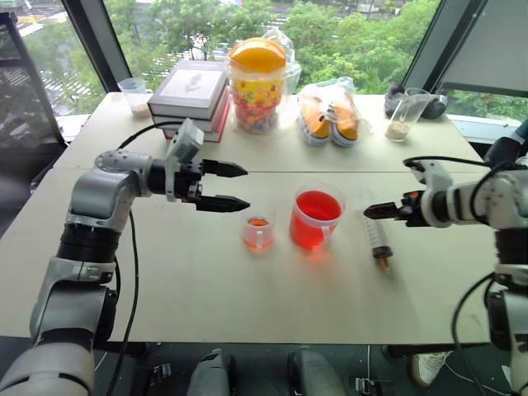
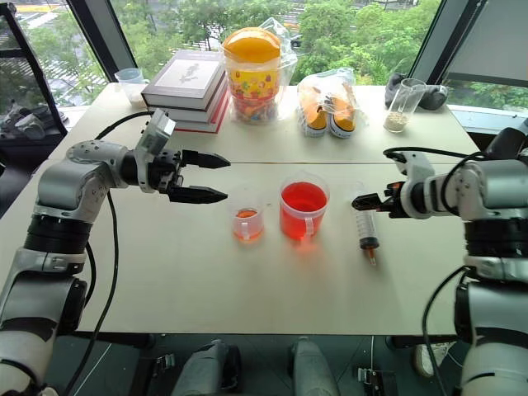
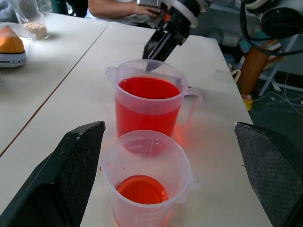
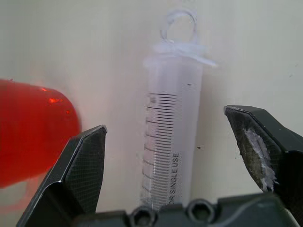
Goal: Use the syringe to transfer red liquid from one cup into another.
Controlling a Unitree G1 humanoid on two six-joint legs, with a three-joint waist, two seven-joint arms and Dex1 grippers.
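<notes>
On the table [image 1: 190,280], right gripper [image 1: 369,212] hangs spread over the syringe [image 1: 379,238]

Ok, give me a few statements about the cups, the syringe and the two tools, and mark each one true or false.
1. The syringe lies flat on the table. True.
2. The right tool is clamped on the syringe. False: its fingers stand open on either side of the barrel.
3. The small beaker holds a little red liquid. True.
4. The measuring cup is empty. False: it is largely full of red liquid.
5. The left tool is open, holding nothing. True.
</notes>
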